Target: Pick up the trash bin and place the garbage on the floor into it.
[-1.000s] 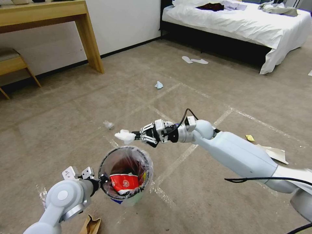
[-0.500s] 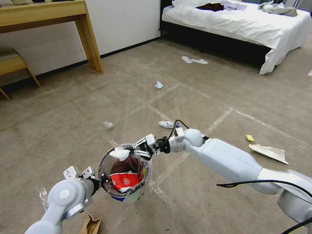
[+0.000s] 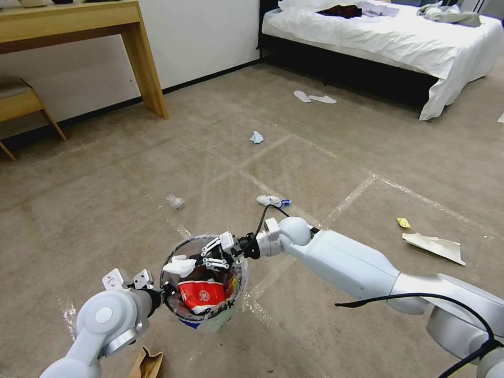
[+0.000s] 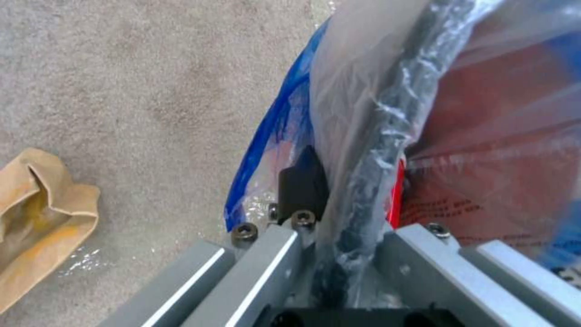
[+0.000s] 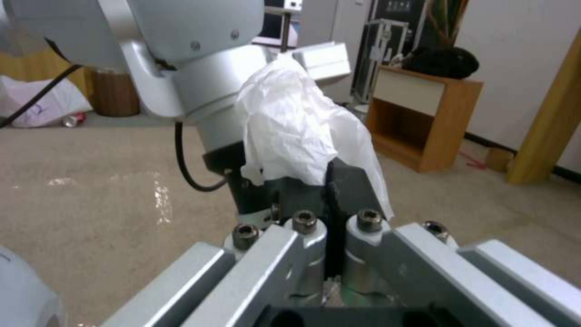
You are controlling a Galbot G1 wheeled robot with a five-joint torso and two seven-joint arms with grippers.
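Head view: near 7 o'clock of the scene, the trash bin [image 3: 203, 286], round, dark reddish inside, clear liner crinkled over the rim, held off the floor [image 3: 325, 157] by the left gripper [image 3: 164, 290], clamped on the rim at the bin's 9 o'clock side. Inside the bin, a red-and-white cup [image 3: 201, 295]. Reaching in from 4 o'clock, the right gripper [image 3: 197, 264], closed on a crumpled white tissue [image 3: 179, 265] directly over the bin's mouth, toward its 11 o'clock edge. Scattered over the beige carpet with its taped grid: a small clear scrap [image 3: 175, 201] at the bin's 11 o'clock, a white-and-blue wrapper [image 3: 271, 200] at its 1 o'clock, a bluish tissue [image 3: 256, 137] farther off at 12 o'clock, a yellow scrap [image 3: 403, 222] and a torn sheet of cardboard [image 3: 434, 245] toward 3 o'clock, and a brown cardboard piece [image 3: 146, 364] at 6 o'clock, just under the left arm.

Left wrist view: left gripper [image 4: 342, 236] pinched shut on the bin's dark rim [image 4: 387, 122] and its clear liner, reddish wall beyond. Brown cardboard piece [image 4: 42, 218] flat on the carpet well beside.

Right wrist view: right gripper [image 5: 330, 204] with its dark pads pressed together on the white tissue [image 5: 290, 131], most of the wad billowing free above the fingertips.
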